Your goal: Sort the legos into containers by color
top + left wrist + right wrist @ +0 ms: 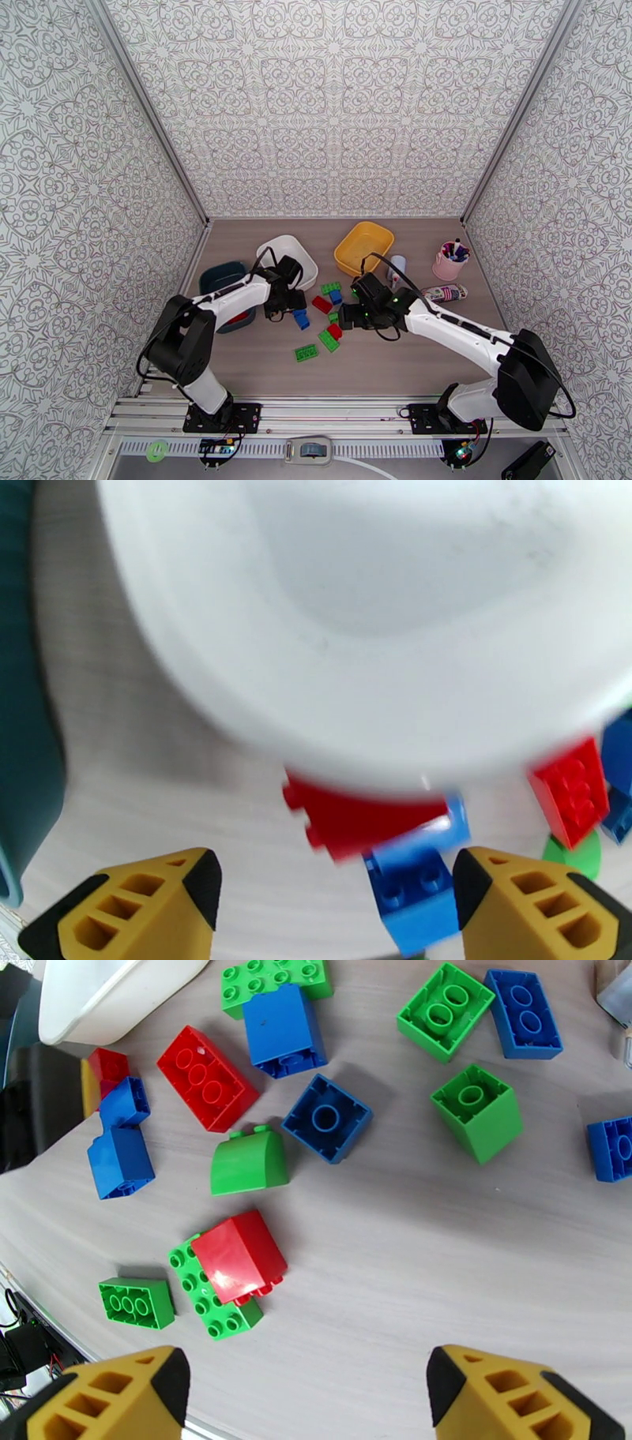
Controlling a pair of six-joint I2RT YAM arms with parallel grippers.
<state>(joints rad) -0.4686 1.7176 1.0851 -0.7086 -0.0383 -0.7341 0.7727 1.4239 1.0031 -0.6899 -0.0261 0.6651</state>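
1. Top external view: the legos (320, 324) lie loose on the table (411, 371), clustered between the two arms. They sit just in front of the white tray (291, 246) and yellow tray (365, 243). The teal tray (215, 278) is to the left, with what looks like a red piece at its near end.
2. Left gripper (291, 308) hangs low beside the white tray. Its wrist view shows the jaws spread and empty. A blue brick (415, 890) lies on the table between the fingertips, closer to the right one. A red brick (355, 823) seems to rest right against it, by the tray's rim.
3. Right gripper (308, 1402) is likewise spread wide and holds nothing. It hovers over the pile, nearest a red block (237, 1256) resting on a green plate (212, 1315).
4. The step in hand, as I judge it, is a pick. Most of the sorting is not yet done, since the bulk of the legos are on the table.
5. The left's next move calls for closing on the red brick alone. It should take care that the blue brick is not caught, then carry the red one to its colour's tray.
6. For the right, the red block must come off the green plate, or two colours will travel together.
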